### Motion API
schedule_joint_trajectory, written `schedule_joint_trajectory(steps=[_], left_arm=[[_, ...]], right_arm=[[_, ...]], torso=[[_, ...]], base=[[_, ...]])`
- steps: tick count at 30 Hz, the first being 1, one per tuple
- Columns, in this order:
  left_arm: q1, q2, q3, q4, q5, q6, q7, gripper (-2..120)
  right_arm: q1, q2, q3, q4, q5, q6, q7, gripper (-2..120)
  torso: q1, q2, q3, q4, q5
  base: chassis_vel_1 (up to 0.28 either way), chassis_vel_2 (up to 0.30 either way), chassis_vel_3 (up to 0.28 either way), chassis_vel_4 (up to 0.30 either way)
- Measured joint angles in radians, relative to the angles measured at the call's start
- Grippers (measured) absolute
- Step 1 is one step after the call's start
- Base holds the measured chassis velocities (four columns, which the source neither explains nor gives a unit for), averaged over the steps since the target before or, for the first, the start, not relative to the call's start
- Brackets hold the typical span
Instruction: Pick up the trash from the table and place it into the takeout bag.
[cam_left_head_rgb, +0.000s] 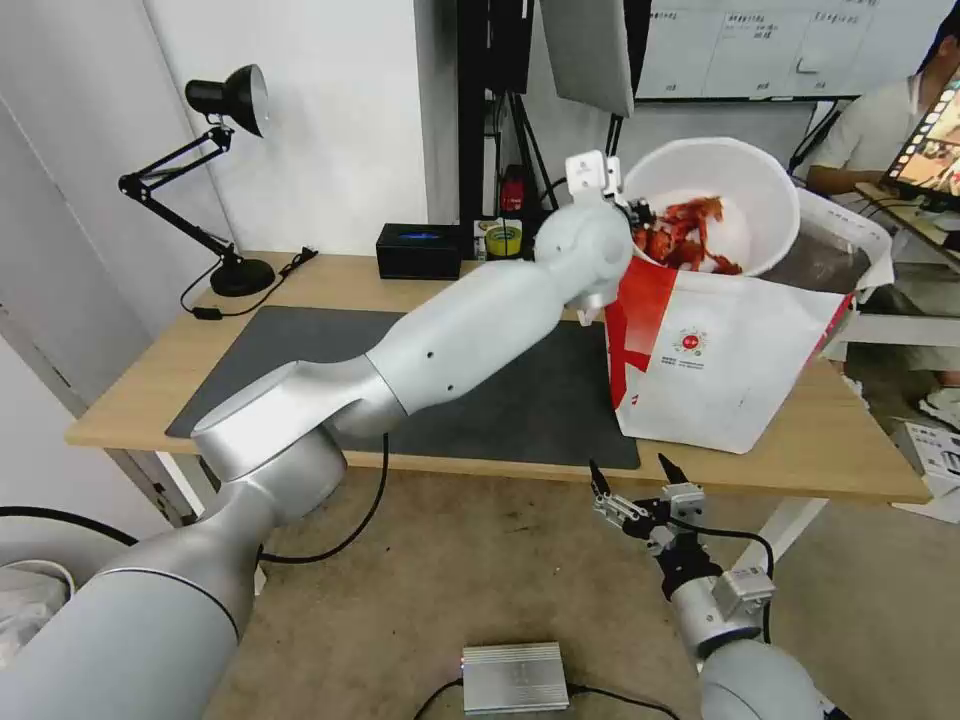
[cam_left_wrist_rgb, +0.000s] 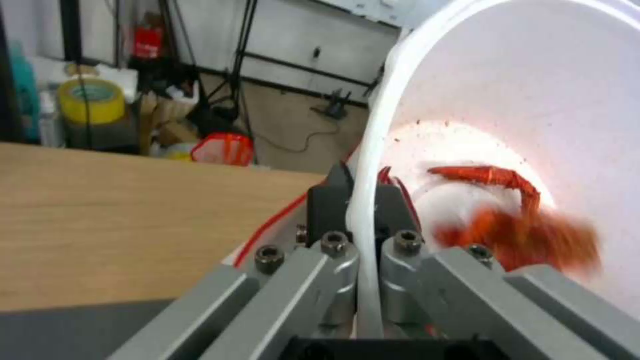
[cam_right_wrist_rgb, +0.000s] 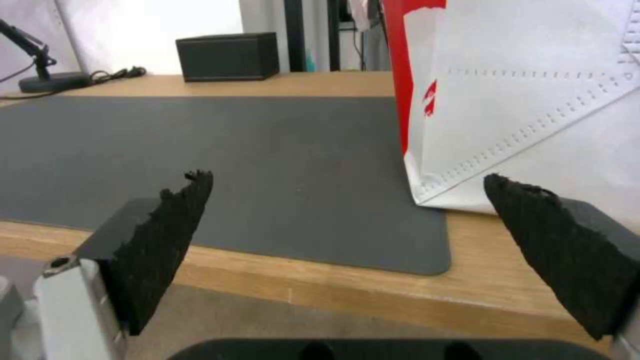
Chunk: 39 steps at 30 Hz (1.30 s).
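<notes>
Here, bowl (cam_left_head_rgb: 725, 190) rim inside left end effector (cam_left_wrist_rgb: 363, 200), above takeout bag (cam_left_head_rgb: 720, 370).

One table (cam_left_head_rgb: 300, 290) carries one grey mat (cam_left_head_rgb: 500, 400), one white takeout bag (cam_left_head_rgb: 730, 370), one black box (cam_left_head_rgb: 418, 250) and one desk lamp (cam_left_head_rgb: 215, 180). One white bowl (cam_left_head_rgb: 740, 180) of red shell scraps (cam_left_head_rgb: 690, 235) hangs above the bag. Two grippers are visible: left (cam_left_wrist_rgb: 363, 210), right (cam_left_head_rgb: 632, 480).
</notes>
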<state>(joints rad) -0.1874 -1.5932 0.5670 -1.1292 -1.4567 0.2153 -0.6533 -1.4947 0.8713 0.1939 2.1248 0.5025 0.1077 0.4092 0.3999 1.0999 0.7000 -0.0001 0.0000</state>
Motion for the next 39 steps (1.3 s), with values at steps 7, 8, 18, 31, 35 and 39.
schedule_joint_trajectory(steps=[7,8,18,31,35,39], left_arm=[[0.003,0.006,0.006,-0.033,0.001,0.009,0.032,0],[0.004,0.011,0.009,-0.042,-0.005,0.022,0.036,0],[0.01,0.055,0.055,-0.105,-0.043,0.135,0.059,0],[0.0,0.079,0.051,-0.127,-0.045,0.181,0.086,42],[-0.003,0.093,0.05,-0.138,-0.047,0.185,0.086,57],[-0.004,0.104,0.045,-0.149,-0.047,0.186,0.085,71]], right_arm=[[0.0,0.0,0.0,0.0,0.0,0.0,0.0,100],[0.0,0.0,0.0,0.0,0.0,0.0,0.0,100],[0.0,0.0,0.0,0.0,0.0,0.0,0.0,100],[0.0,0.0,0.0,0.0,0.0,0.0,0.0,100],[0.0,0.0,0.0,0.0,0.0,0.0,0.0,100],[0.0,0.0,0.0,0.0,0.0,0.0,0.0,100]], torso=[[0.0,0.0,0.0,-0.0001,0.0],[0.0,0.0,0.0,0.0,0.0],[0.0,0.0,0.0,0.0001,-0.0002],[0.0,0.0,0.0,0.0,-0.0002],[0.0,0.0,0.0,0.0,-0.0001],[0.0,0.0,0.0,0.0001,-0.0002]], base=[[0.0,0.0,0.0,0.0],[0.0,0.0,0.0,0.0],[0.0,0.0,0.0,0.0],[0.0,0.0,0.0,0.0],[0.0,0.0,0.0,0.0],[0.0,0.0,0.0,0.0]])
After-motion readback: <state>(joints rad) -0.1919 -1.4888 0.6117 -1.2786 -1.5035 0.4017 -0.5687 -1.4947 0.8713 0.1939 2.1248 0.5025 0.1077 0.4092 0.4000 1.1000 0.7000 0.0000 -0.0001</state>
